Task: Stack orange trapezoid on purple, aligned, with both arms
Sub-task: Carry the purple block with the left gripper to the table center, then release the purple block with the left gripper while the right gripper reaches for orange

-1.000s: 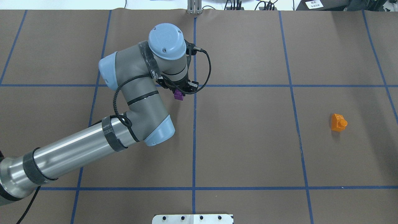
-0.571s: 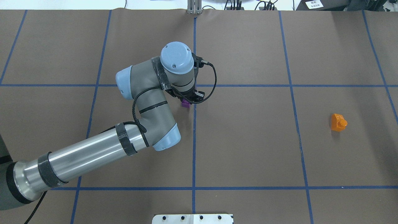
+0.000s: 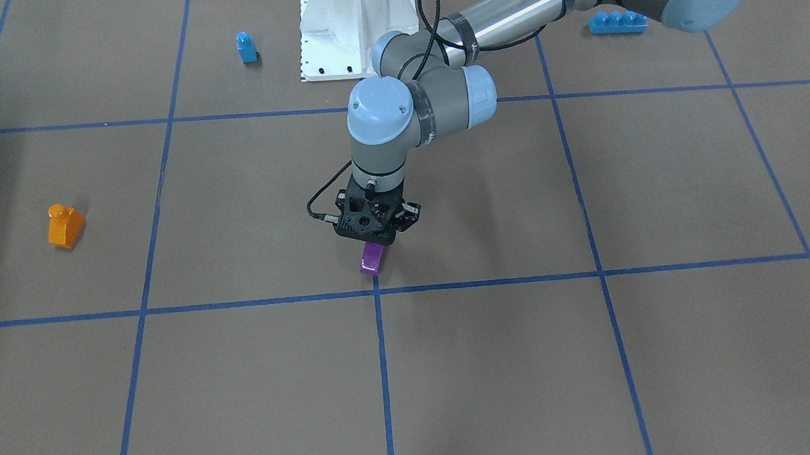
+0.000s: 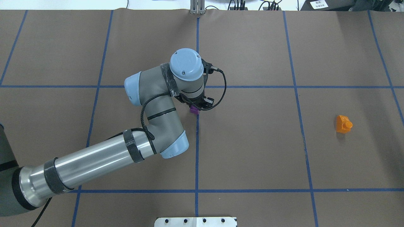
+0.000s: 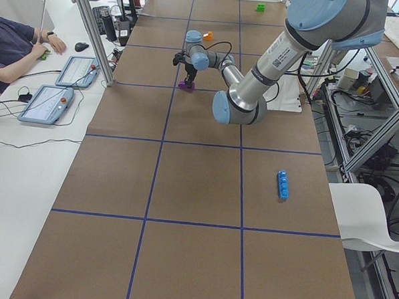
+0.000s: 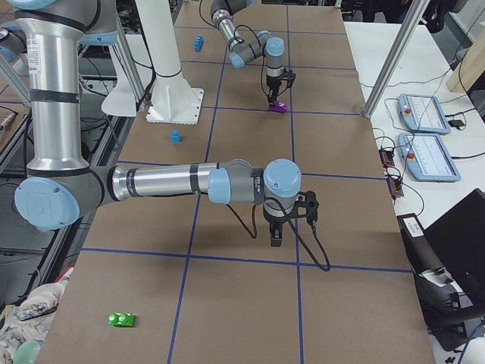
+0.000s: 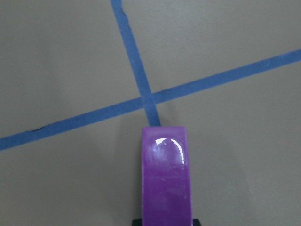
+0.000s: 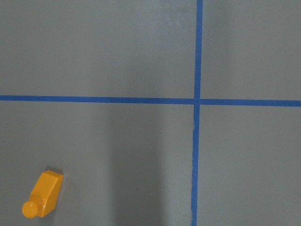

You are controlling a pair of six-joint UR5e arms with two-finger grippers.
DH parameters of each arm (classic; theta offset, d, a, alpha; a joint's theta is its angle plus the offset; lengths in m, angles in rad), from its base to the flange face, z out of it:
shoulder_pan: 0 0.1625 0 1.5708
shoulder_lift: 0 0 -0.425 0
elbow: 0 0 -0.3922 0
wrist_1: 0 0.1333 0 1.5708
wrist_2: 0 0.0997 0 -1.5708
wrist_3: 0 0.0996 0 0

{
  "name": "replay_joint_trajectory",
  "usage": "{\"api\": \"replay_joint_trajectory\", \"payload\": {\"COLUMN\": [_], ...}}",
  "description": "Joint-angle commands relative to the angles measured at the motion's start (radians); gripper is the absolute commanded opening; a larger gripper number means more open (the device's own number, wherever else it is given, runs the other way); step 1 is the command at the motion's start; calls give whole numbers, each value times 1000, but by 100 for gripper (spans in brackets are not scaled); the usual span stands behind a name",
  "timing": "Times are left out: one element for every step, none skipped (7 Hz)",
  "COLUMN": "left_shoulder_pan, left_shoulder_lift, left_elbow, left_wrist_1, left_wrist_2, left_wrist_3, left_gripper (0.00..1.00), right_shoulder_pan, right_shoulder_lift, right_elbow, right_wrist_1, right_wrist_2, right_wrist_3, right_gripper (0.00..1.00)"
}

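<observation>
The orange trapezoid (image 4: 343,124) lies alone on the brown table at the right of the overhead view. It also shows at the left of the front view (image 3: 64,225) and at the lower left of the right wrist view (image 8: 42,194). My left gripper (image 3: 374,246) points down and is shut on the purple brick (image 3: 371,258), low over the table beside a blue tape crossing. The brick also shows in the overhead view (image 4: 193,109) and the left wrist view (image 7: 167,179). My right gripper (image 6: 275,233) shows only in the exterior right view; it is empty, but I cannot tell whether it is open or closed.
A small blue one-stud brick (image 3: 246,47) and a long blue brick (image 3: 617,21) lie near the white base (image 3: 356,29). A green brick (image 6: 121,319) lies at the table's near end in the exterior right view. An operator (image 5: 14,39) sits beside the table.
My left arm has moved right and down toward the table with the purple brick in its gripper. The orange trapezoid has not moved.
</observation>
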Motion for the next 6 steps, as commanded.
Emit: {"api": "replay_joint_trajectory", "payload": {"left_shoulder_pan": [3, 4, -3, -43, -96, -159], "left_shoulder_lift": [-3, -4, -4, -6, -4, -4], "left_elbow": [7, 3, -5, -32, -69, -109], "left_wrist_1": [-1, -10, -11, -7, 7, 94], "left_wrist_2": [0, 3, 18, 12, -29, -87], "left_wrist_3": [2, -6, 3, 3, 3, 5], "left_gripper": [99, 100, 100, 100, 100, 100], "right_shoulder_pan": [0, 0, 0, -26, -85, -172], "right_shoulder_lift": [0, 0, 2, 0, -6, -33], "right_elbow": [0, 0, 3, 17, 40, 46], "right_wrist_1": [0, 2, 14, 49, 150, 325], "right_wrist_2": [2, -1, -3, -6, -26, -50], "right_wrist_3": [4, 4, 9, 45, 193, 395], "right_gripper": [100, 100, 100, 100, 100, 100]}}
